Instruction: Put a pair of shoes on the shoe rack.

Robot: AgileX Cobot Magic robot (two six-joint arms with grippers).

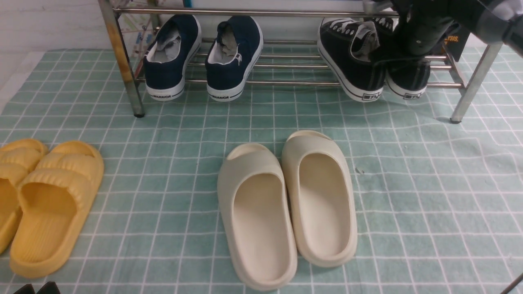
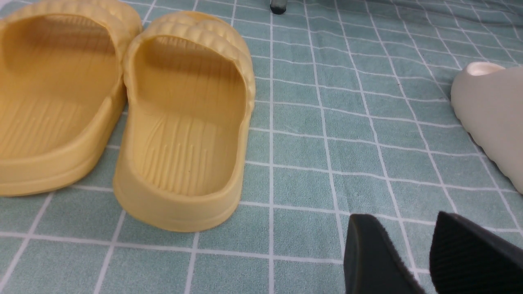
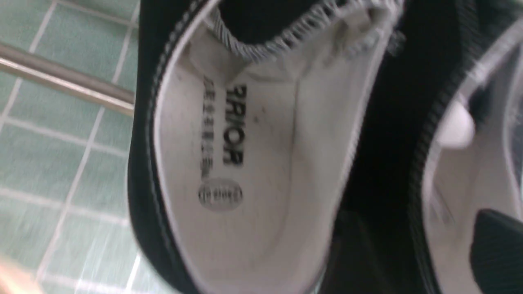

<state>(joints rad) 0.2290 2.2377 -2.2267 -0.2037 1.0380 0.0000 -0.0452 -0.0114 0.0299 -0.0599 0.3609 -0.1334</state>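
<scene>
The two black canvas sneakers stand heel-out on the lower bars of the chrome shoe rack [image 1: 261, 12], at its right end. The left one [image 1: 347, 57] leans toward the right one [image 1: 408, 79]. My right gripper [image 1: 392, 53] reaches down between them. In the right wrist view one finger is inside each shoe, and the gripper [image 3: 416, 228] is open around the two black inner walls [image 3: 384, 163] pressed together. The left shoe's grey insole [image 3: 253, 163] shows. My left gripper [image 2: 402, 228] hangs low over the cloth, empty, with a narrow gap between its jaws.
Navy WARRIOR slip-ons [image 1: 204, 53] sit on the rack's left half, beside the rust-stained leg [image 1: 118, 53]. Cream slides [image 1: 286, 204] lie mid-cloth and yellow slides [image 1: 49, 204] at the left, near my left gripper [image 1: 36, 288]. The rack's right leg [image 1: 474, 81] stands beside the right arm.
</scene>
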